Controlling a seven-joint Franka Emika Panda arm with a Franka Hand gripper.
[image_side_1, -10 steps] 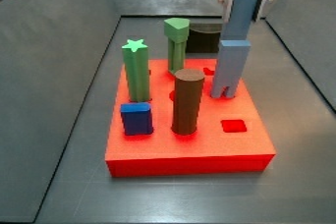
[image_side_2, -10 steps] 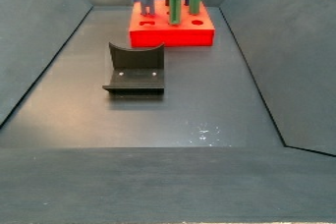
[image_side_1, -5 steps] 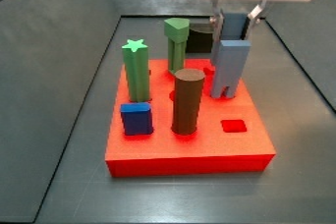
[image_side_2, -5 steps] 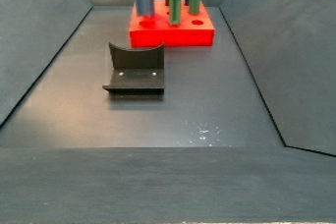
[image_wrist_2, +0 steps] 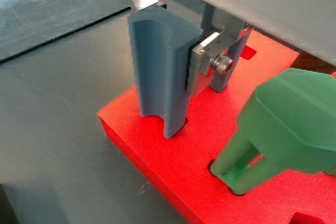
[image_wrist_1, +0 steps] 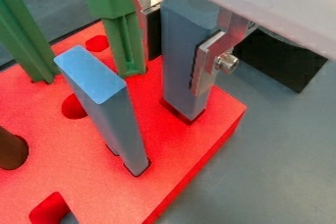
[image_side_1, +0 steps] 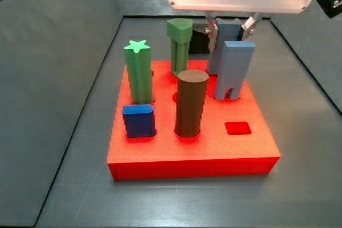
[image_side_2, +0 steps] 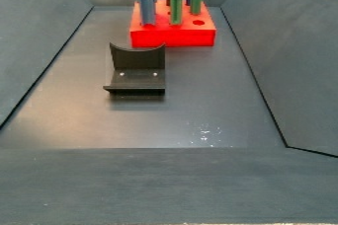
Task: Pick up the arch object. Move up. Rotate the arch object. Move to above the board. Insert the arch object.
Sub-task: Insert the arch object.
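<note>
Side view: we see the gripper [image_side_1: 230, 29] low over the far right part of the board [image_side_1: 254, 144], its fingers straddling the top of the arch [image_side_1: 233, 69]. The arch is a blue-grey block standing upright, its groove running up its full length, its foot reaching the board's top at a hole there.

In both wrist views a silver finger [image_wrist_1: 211, 59] lies flat against the arch's side face. The pads are pressing on the block; no gap shows. We judge the grip narrow, at about the arch's width.

In a wrist view the lower end of the arch's groove sits right at the red surface near the board's corner. That suggests the piece's foot is only at the mouth of its hole.

Other pieces stand seated in the board:
- green star post [image_side_1: 138, 68]
- green post [image_side_1: 181, 42]
- brown cylinder [image_side_1: 191, 103]
- short blue block [image_side_1: 139, 121]

One small hole [image_side_1: 238, 127] in front remains open.

The fixture [image_side_2: 136, 69] stands on the floor, well apart from the board and nearer the camera.

Our judgement: insertion is at its start. The upright hold keeps the foot square to the hole
</note>
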